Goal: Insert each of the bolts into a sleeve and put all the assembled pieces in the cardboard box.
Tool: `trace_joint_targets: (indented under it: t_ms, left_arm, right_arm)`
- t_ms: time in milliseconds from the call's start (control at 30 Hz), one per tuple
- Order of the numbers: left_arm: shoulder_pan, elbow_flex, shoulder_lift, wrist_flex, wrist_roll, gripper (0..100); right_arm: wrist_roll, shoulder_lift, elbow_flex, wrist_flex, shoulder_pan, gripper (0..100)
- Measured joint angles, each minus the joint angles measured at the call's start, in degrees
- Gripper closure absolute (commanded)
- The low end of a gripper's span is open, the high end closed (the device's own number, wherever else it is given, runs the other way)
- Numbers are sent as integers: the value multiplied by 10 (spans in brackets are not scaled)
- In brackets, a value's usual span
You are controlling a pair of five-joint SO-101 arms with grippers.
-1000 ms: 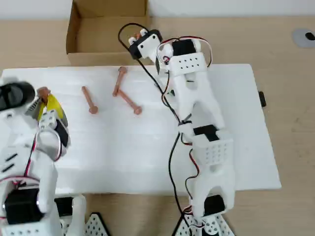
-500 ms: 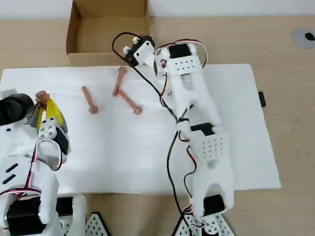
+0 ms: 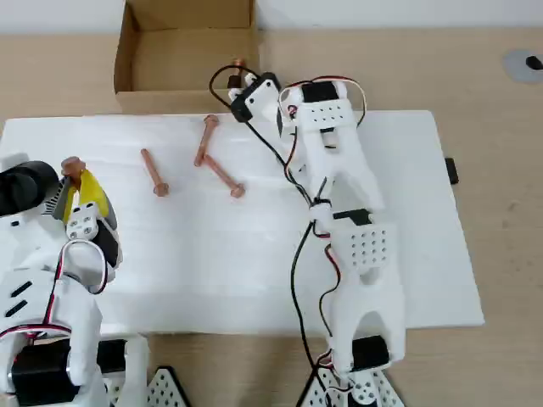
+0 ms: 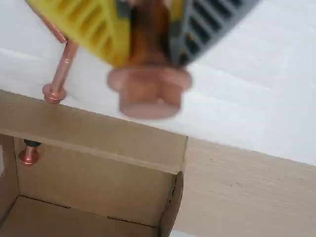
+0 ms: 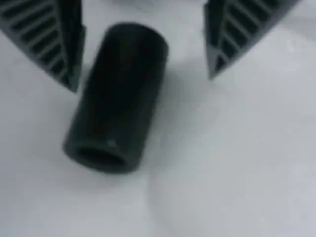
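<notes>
1. You've got a wooden table [image 3: 501, 220] with a white foam sheet [image 3: 212, 254] laid on it. The sheet's far edge runs just beside the front wall of the cardboard box [image 3: 182, 100].
2. The box sits upright on bare wood with its top open. A pale wall [image 3: 382, 13] is behind it.
3. Your left gripper [image 4: 148, 47] is clamped on a bolt [image 4: 149, 91], head poking out past the fingertips. It's well apart from the box, out beyond its front left corner.
4. Your right gripper [image 5: 143, 76] is spread wide, just beside the box's front right corner. It straddles a black sleeve [image 5: 116, 98] that lies on its side on the foam. Neither finger touches the sleeve.
5. Three loose bolts lie flat on the sheet in front of the box.
   - The first bolt [image 3: 204, 141] is nearest the box.
   - The second bolt [image 3: 224, 176] is just past it. Their ends are close, can't tell if touching.
   - The third bolt [image 3: 154, 173] lies apart from both, toward the box's left corner.
6. A copper piece [image 4: 28, 155] with a dark end shows at a box wall. Can't tell if it's inside.
7. A small black object [image 3: 452, 171] lies on the wood well apart from the box, and a grey disc [image 3: 519, 64] is farther still. A black cable [image 3: 293, 246] runs along the right arm.
</notes>
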Motion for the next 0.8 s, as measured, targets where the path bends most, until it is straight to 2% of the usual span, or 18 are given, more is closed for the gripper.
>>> trace_joint_targets:
  t_ms: [167,433,800]
  left_arm:
    - [0,0,0,0,0,993]
    - [0,0,0,0,0,993]
    - [0,0,0,0,0,992]
  right_arm:
    - [0,22,-21,0,1,815]
    - [0,93,-133,5,1,815]
    - [1,195,-315,120,-2,818]
